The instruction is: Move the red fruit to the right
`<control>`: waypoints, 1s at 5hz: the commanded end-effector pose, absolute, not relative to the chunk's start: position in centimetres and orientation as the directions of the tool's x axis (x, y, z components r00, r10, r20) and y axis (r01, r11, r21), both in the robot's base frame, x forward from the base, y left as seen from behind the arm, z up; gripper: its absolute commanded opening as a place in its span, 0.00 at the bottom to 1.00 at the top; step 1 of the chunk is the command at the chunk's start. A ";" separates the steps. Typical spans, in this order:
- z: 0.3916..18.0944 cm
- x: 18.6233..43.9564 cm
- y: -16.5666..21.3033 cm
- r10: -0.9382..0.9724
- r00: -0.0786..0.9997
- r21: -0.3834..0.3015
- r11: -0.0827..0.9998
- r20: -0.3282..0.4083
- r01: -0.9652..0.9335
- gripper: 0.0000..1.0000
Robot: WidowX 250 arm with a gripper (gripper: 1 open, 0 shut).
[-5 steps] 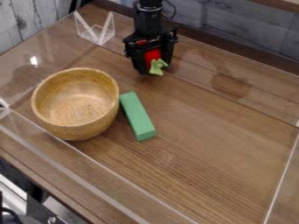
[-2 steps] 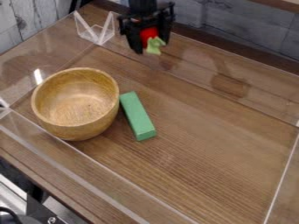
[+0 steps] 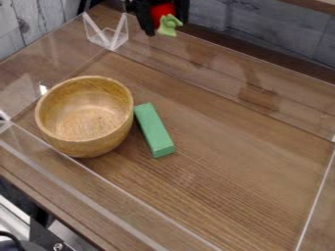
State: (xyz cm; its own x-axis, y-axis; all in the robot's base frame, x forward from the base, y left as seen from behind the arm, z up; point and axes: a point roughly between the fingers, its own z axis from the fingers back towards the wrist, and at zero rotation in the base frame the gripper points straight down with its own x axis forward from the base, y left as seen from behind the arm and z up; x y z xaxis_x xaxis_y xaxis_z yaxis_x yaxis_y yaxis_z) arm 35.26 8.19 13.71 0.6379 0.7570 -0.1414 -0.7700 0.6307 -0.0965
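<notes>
Now gripping red fruit (image 3: pixel 167 21) w/ gripper (image 3: pixel 160 17) closed on it, top centre of frame, well above table (image 3: pixel 249 167), wooden bowl (image 3: pixel 84 116) & green block (image 3: pixel 155 128) lower left.

Even, soft light across the scene, bright enough to read every grain line on the brown wooden surface (image 3: pixel 236 167). A pale sheen sits on the wood around the middle right, a broad washed-out glare rather than a sharp highlight. The clear plastic wall (image 3: pixel 157 201) along the near edge catches thin white reflections. Shadows are short and faint: a soft dark rim hugs the round light-wood bowl (image 3: pixel 84 116) on its near side, and a slim one trails the long green rectangular block (image 3: pixel 155 128). Low resolution overall, detail mushy; up at the top edge the dark hand (image 3: pixel 159 14) is cropped and slightly smeared.
</notes>
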 end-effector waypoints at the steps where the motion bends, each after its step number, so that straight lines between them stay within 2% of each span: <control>1: 15.9 33.0 4.6 0.657 0.750 -0.125 0.739 -0.077 -0.661 0.00; 2: 14.9 31.0 0.7 0.553 0.830 -0.101 0.824 -0.069 -0.557 0.00; 4: 11.6 25.9 -5.3 0.529 0.845 -0.052 0.844 -0.082 -0.534 0.00; 5: 10.6 24.4 -4.8 0.449 0.890 -0.046 0.890 -0.082 -0.454 0.00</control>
